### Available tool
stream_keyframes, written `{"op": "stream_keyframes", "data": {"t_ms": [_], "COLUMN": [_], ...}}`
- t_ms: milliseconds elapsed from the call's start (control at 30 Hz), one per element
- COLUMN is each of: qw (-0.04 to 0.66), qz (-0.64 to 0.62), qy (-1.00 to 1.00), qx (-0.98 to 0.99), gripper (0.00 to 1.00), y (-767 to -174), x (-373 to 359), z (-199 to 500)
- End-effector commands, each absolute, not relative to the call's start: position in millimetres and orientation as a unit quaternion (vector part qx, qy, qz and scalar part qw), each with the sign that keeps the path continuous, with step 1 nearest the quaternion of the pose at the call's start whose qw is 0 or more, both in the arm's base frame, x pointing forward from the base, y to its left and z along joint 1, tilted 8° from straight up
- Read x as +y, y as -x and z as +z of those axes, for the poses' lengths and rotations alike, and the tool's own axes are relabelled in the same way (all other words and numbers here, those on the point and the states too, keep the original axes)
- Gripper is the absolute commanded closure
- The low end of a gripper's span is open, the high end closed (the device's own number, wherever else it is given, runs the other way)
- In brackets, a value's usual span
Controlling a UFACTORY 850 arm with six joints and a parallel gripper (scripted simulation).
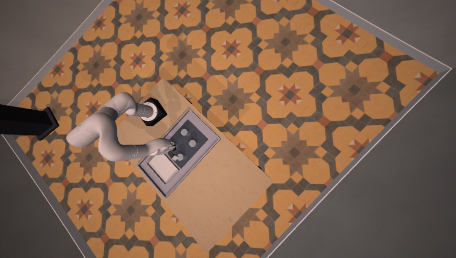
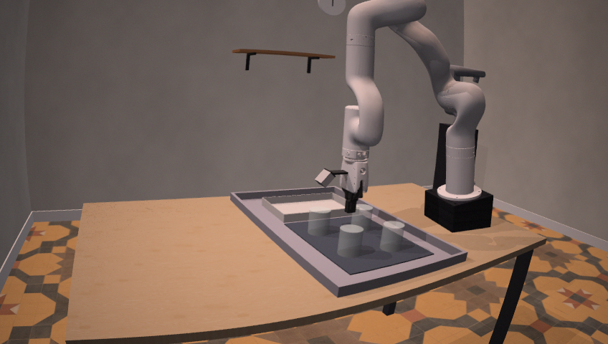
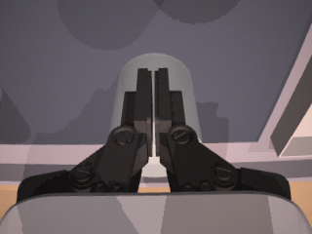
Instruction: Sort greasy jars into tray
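Observation:
Four clear glass jars stand mouth down on the dark drying mat (image 2: pixel 362 246). In the exterior view they are the left jar (image 2: pixel 319 221), the front jar (image 2: pixel 350 241), the right jar (image 2: pixel 391 235) and the back jar (image 2: pixel 364 212). My gripper (image 2: pixel 350 207) is shut and empty, low over the mat, right beside the back jar's left side. In the wrist view the shut fingers stand in line with that jar; I cannot tell if they touch it. From above, the wrist (image 1: pixel 171 147) hides this jar. The tray (image 2: pixel 300 206) is empty.
Mat and tray lie inside a grey rimmed steel table top on the wooden table. The tray's rim runs just left of my fingers. The robot base (image 2: pixel 458 208) stands at the table's back right corner.

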State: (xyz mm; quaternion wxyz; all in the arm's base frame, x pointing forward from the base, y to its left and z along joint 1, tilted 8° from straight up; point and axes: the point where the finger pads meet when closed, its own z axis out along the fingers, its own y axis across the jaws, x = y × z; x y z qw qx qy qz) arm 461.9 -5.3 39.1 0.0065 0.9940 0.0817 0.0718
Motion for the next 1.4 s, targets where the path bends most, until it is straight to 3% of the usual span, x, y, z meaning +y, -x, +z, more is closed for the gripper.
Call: {"op": "stream_keyframes", "data": {"t_ms": [0,1367], "qw": [0.007,0.007], "qz": [0.073,0.073], "qy": [-0.994,-0.994], "qx": [0.082,0.082], "gripper": [1.0,1.0], "y": [-462,-475], "x": [-5,-3], "z": [40,39]}}
